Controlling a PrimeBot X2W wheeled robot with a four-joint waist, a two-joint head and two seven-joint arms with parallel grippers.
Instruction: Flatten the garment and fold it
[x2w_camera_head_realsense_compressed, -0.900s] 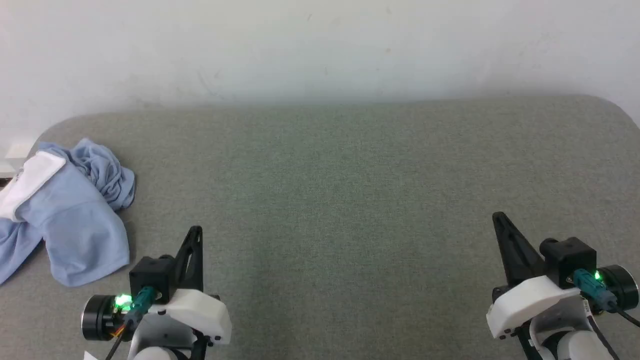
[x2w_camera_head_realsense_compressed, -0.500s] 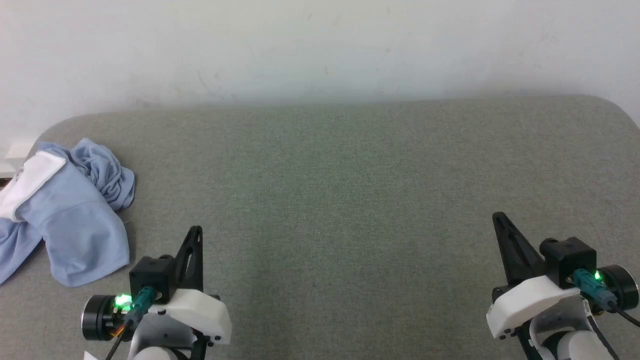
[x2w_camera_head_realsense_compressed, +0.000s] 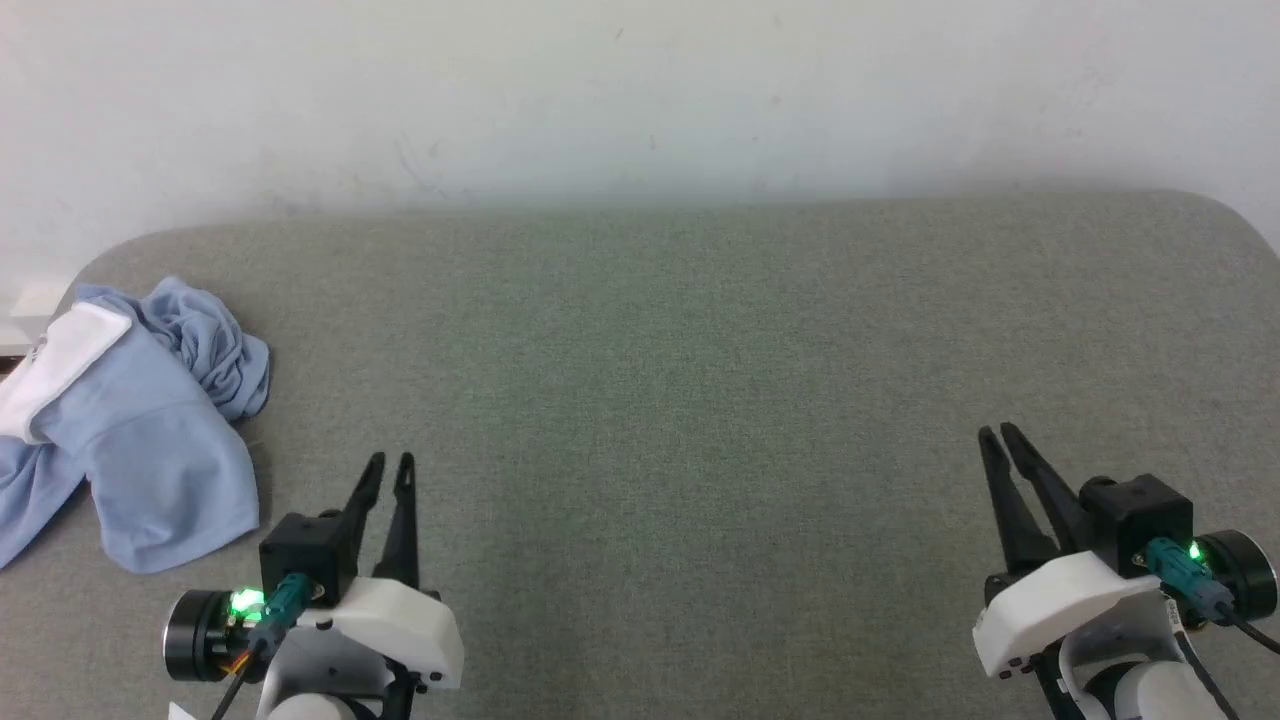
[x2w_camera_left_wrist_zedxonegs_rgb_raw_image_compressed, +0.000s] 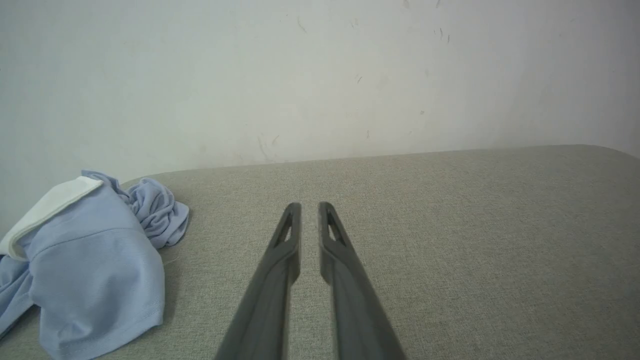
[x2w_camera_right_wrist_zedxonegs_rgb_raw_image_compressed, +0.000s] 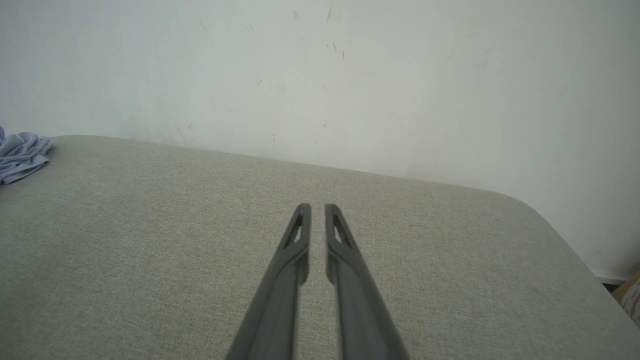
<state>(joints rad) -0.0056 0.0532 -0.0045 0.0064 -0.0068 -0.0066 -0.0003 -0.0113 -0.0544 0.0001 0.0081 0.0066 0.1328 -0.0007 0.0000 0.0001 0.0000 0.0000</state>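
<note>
Light is soft, bright and even in all views, casting only a faint shadow beside the garment (x2w_camera_head_realsense_compressed: 150, 470) on the table (x2w_camera_head_realsense_compressed: 640, 350), while a green LED (x2w_camera_head_realsense_compressed: 243, 601) blooms and head-view detail is slightly soft.

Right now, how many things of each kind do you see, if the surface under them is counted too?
Crumpled light blue garment: 1
Robot grippers: 2 (left gripper, right gripper)
Wide grey padded surface: 1
Total: 4

Grey-green fabric tabletop (x2w_camera_head_realsense_compressed: 700, 350) (rounded far corners), scuffed white wall (x2w_camera_head_realsense_compressed: 640, 90) just behind it
</note>
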